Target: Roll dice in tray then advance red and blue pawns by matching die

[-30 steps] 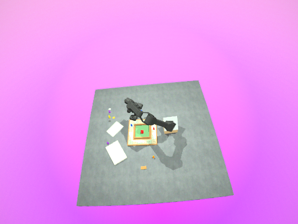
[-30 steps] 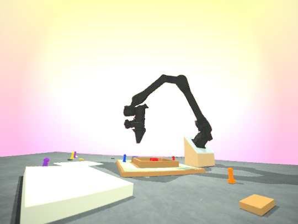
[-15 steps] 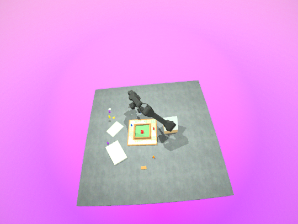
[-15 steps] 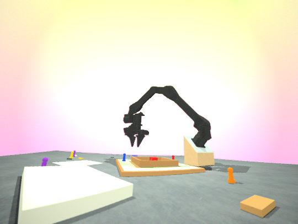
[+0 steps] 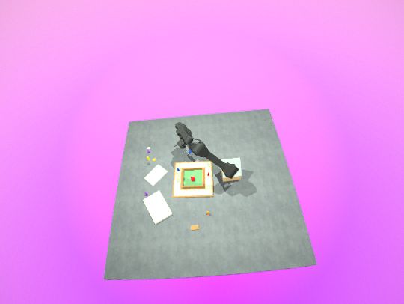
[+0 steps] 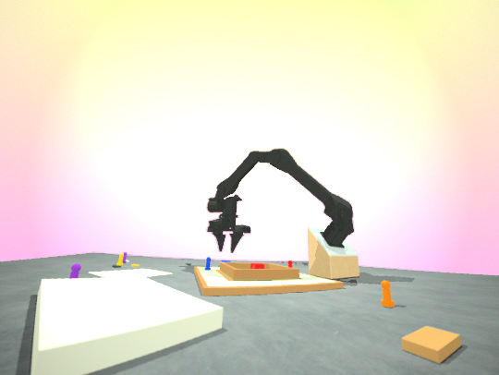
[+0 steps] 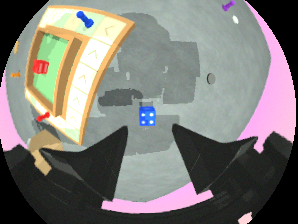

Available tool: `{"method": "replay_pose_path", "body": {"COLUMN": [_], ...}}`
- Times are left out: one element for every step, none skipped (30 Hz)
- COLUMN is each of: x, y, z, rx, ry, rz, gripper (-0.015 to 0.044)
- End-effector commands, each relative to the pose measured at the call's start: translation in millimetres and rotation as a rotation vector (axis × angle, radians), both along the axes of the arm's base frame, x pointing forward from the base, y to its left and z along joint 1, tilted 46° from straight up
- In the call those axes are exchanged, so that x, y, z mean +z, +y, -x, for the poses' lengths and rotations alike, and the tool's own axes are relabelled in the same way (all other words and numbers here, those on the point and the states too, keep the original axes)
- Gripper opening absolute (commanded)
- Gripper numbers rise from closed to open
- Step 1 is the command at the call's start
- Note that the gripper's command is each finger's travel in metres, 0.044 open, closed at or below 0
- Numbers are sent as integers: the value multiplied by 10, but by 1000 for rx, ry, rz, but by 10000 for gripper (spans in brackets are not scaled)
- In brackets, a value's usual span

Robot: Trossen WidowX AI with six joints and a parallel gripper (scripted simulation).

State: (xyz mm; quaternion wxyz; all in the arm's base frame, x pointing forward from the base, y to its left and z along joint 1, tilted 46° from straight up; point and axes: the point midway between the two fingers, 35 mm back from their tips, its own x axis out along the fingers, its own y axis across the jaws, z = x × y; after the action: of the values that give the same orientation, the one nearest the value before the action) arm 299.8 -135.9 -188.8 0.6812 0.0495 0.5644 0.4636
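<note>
A small orange peg-shaped figure (image 5: 208,213) (image 6: 387,295) stands upright on the grey floor, near a flat orange square block (image 5: 194,228) (image 6: 432,343). A large thick white rectangular slab (image 5: 157,207) (image 6: 120,309) lies beside a purple peg-shaped figure (image 5: 146,194) (image 6: 75,272). A thinner white rectangular sheet (image 5: 155,174) (image 6: 131,273) lies near them, and small yellow pieces (image 5: 148,159) (image 6: 121,260) sit beyond it.

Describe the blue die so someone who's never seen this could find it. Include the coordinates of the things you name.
Find the board with the green-floored tray (image 5: 204,178) (image 6: 259,273) (image 7: 60,80). Just outside that board, on the grey surface ahead of the open gripper (image 7: 150,129), sits the blue die (image 5: 190,152) (image 7: 147,116). It's a cube with white dots, unlike the blue pawn (image 5: 178,170) (image 6: 208,264) (image 7: 85,19).
</note>
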Motion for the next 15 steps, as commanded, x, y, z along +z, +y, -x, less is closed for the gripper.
{"method": "replay_pose_path", "body": {"x": [-102, -102, -102, -104, -110, -119, -131, -143, -155, -166, -178, -189, -201, -212, -224], "y": [104, 104, 104, 106, 112, 121, 132, 144, 155, 166, 178, 189, 201, 212, 224], "z": [30, 30, 30, 30, 31, 31, 32, 32, 33, 34, 34, 35, 36, 37, 38], "rx": [-6, -6, -6, -6, -6, -6, -6, -6, -6, -6, -6, -6, -6, -6, -6], "ry": [8, 8, 8, 8, 8, 8, 8, 8, 8, 8, 8, 8, 8, 8, 8], "rz": [-9, -9, -9, -9, -9, -9, -9, -9, -9, -9, -9, -9, -9, -9, -9], "gripper": [275, 275, 275, 275, 275, 275, 275, 275, 275, 275, 275, 275, 275, 275, 275]}}
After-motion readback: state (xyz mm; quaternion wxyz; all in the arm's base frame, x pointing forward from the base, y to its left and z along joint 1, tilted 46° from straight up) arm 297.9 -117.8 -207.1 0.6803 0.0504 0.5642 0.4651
